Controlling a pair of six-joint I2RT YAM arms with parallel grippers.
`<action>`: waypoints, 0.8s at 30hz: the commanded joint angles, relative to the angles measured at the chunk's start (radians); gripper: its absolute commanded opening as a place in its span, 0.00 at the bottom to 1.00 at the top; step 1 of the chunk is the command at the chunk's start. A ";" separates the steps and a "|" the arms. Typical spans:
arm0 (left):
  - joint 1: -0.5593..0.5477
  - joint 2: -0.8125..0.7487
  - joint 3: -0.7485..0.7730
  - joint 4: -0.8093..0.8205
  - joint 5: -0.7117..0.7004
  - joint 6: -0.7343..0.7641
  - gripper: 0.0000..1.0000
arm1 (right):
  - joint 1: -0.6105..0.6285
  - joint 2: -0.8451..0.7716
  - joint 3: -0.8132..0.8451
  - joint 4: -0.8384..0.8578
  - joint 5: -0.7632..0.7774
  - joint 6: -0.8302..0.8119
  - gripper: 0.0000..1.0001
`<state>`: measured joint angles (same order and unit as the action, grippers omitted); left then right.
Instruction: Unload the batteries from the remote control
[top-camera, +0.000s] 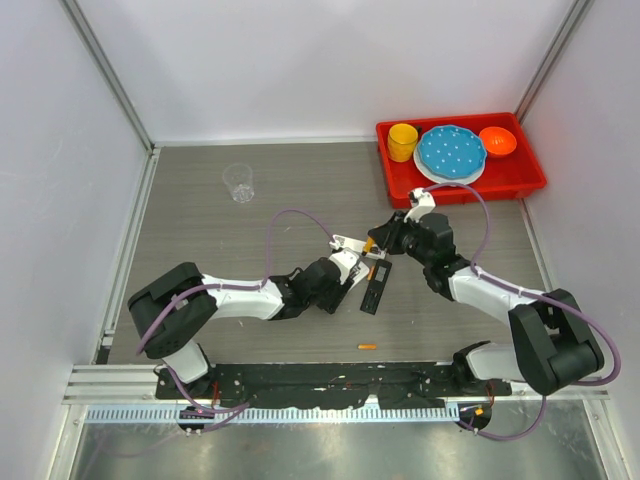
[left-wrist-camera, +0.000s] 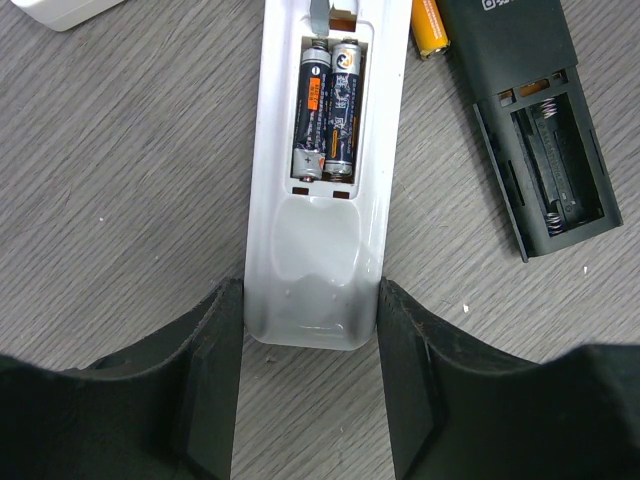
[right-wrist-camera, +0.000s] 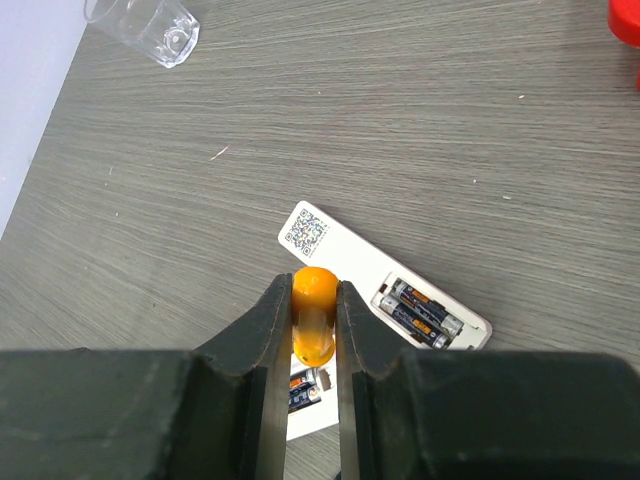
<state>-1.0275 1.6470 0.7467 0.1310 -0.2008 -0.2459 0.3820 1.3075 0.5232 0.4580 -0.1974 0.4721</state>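
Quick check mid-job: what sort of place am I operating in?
Probably a lab test cell: plain white wall panels in aluminium framing, a grey wood-grain tabletop, and a red plastic tray of staged dishes.

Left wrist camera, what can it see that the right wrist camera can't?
Only the left wrist view shows the black plastic remote control with its battery slot empty, and the left gripper clamped on the end of a white plastic remote control. Only the right wrist view shows the clear cup, a red tray corner, and the right gripper pinching an orange rounded thing. Both show the grey wood-grain table and two dark batteries sitting in an open white remote; I can't tell whether it's the same remote.
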 joint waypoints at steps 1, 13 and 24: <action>-0.009 0.020 -0.029 -0.024 0.021 -0.004 0.37 | 0.021 -0.025 0.021 -0.031 0.055 -0.047 0.01; -0.008 0.025 -0.027 -0.021 0.028 -0.007 0.37 | 0.075 -0.113 0.006 -0.078 0.096 -0.119 0.01; -0.008 0.027 -0.027 -0.022 0.031 -0.007 0.37 | 0.187 -0.071 0.044 -0.114 0.254 -0.204 0.01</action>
<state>-1.0275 1.6470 0.7467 0.1314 -0.2001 -0.2462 0.5163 1.2255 0.5297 0.3626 -0.0483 0.3351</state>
